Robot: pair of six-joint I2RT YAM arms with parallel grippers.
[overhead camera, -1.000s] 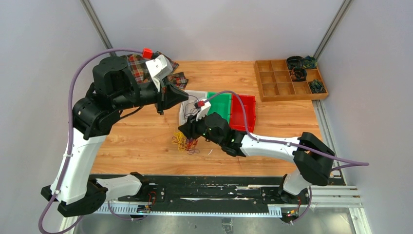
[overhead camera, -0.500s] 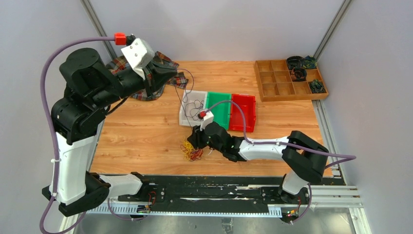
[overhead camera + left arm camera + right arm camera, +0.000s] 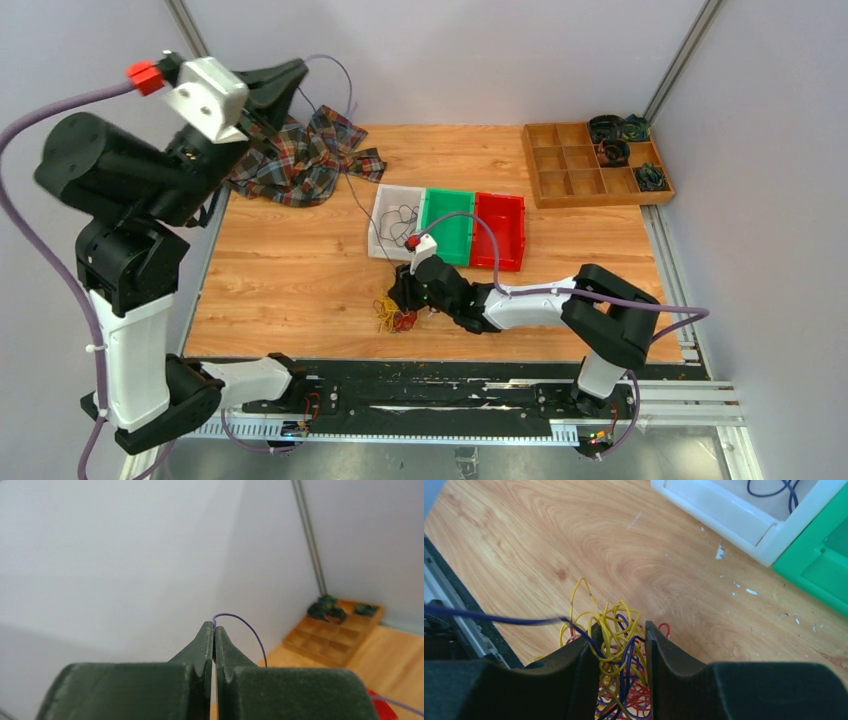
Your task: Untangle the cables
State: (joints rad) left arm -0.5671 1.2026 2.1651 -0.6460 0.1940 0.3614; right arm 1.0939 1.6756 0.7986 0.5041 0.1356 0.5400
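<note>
Left gripper (image 3: 288,78): you have it raised high over the far left corner of the tabletop, above the plaid cloth (image 3: 300,160). Left wrist view shows the jaws pressed together on a single purple cable (image 3: 246,626), which arches out of the tips (image 3: 214,630) and drops away.

Purple cable, top view (image 3: 347,180): it curves past the left gripper, then runs down in one long line. The long axis is diagonal, from the far left corner towards the middle of the near edge. It passes beside the white bin (image 3: 392,215) and its low end goes into the tangle.

Tangle of cables (image 3: 392,316): yellow, dark red and purple loops on the wood, close to the near edge and about mid-width.

Right gripper (image 3: 402,298): low, directly over the tangle. In the right wrist view the fingers (image 3: 621,630) stand narrowly apart with tangle strands (image 3: 616,622) between them. You cannot tell whether they pinch
</note>
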